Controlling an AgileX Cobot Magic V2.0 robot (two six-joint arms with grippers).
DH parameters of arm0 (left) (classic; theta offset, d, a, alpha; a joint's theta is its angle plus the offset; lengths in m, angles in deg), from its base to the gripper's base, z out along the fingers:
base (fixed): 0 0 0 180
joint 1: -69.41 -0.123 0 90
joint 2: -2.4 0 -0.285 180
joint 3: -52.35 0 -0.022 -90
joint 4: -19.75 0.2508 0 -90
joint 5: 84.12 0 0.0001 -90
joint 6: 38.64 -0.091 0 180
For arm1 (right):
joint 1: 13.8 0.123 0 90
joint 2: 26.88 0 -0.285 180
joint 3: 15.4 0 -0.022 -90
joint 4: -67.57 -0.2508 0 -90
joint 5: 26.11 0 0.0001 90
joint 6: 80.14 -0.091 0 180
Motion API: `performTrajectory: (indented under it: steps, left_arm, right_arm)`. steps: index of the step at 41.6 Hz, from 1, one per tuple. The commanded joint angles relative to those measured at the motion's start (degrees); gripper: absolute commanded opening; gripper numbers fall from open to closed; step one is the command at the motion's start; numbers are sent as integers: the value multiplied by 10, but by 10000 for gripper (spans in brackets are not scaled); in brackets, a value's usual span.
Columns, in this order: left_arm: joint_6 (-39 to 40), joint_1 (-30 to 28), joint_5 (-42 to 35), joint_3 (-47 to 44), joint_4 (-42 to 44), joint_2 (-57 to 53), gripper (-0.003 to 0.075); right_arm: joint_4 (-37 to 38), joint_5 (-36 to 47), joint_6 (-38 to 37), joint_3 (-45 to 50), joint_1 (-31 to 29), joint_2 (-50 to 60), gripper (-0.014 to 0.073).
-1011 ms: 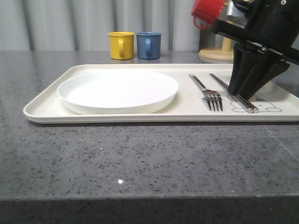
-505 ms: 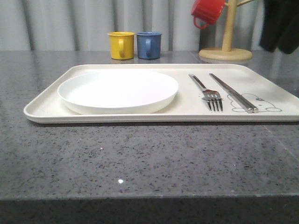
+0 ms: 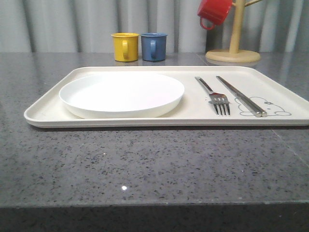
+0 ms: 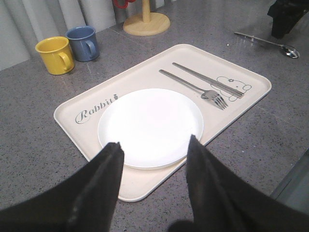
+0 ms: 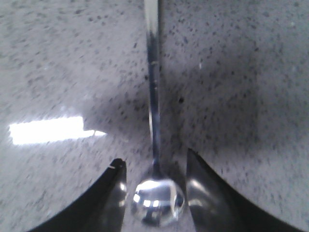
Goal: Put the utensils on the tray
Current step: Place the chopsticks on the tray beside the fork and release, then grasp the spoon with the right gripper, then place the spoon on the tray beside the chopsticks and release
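Observation:
The cream tray (image 3: 53, 104) (image 4: 72, 108) holds a silver fork (image 3: 215, 94) (image 4: 195, 89) and a pair of chopsticks (image 3: 240, 94) (image 4: 207, 80) on its right side. A silver spoon (image 4: 270, 42) (image 5: 154, 145) lies on the grey counter to the right of the tray. My right gripper (image 5: 153, 162) is open low over the spoon, its fingers either side of the bowl, and its dark body (image 4: 285, 17) shows above the spoon's bowl end. My left gripper (image 4: 154, 145) hangs open and empty in front of the tray's near edge.
A round white plate (image 3: 121, 93) (image 4: 150, 126) sits on the tray's left part. A yellow mug (image 3: 125, 46) and a blue mug (image 3: 153, 46) stand behind the tray. A wooden mug tree (image 3: 233, 48) with a red mug (image 3: 214, 12) stands at the back right.
My right gripper has lifted off the chopsticks on the tray and swung out of the front view to the right. The chopsticks stay lying on the tray.

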Motion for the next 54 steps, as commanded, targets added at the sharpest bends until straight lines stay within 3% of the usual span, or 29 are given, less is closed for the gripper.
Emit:
performTrajectory:
  steps: [1, 12, 19, 22, 29, 37, 45, 54]
  left_arm:
    - [6, 4, -45, 14, 4, 2, 314]
    - [6, 4, -45, 14, 4, 2, 314]
    - [6, 4, -45, 14, 4, 2, 314]
    - [6, 4, -45, 14, 4, 2, 314]
    - [6, 4, -45, 14, 4, 2, 314]
    - [6, 4, -45, 14, 4, 2, 314]
    - [6, 4, -45, 14, 4, 2, 314]
    - [6, 4, -45, 14, 4, 2, 314]
  right_arm:
    - [0, 31, 10, -17, -4, 1, 331]
    - [-9, 52, 10, -17, -4, -32, 318]
    - [-13, 47, 10, -18, -4, -29, 65]
    - [-16, 44, 10, -18, -3, -29, -1]
    - [-46, 16, 11, -32, 15, -5, -6]
    - [-99, -36, 10, -74, 115, 25, -4]
    - [-112, -11, -73, -74, 196, 10, -2]
    - [-111, 25, -130, -74, 228, -26, 0]
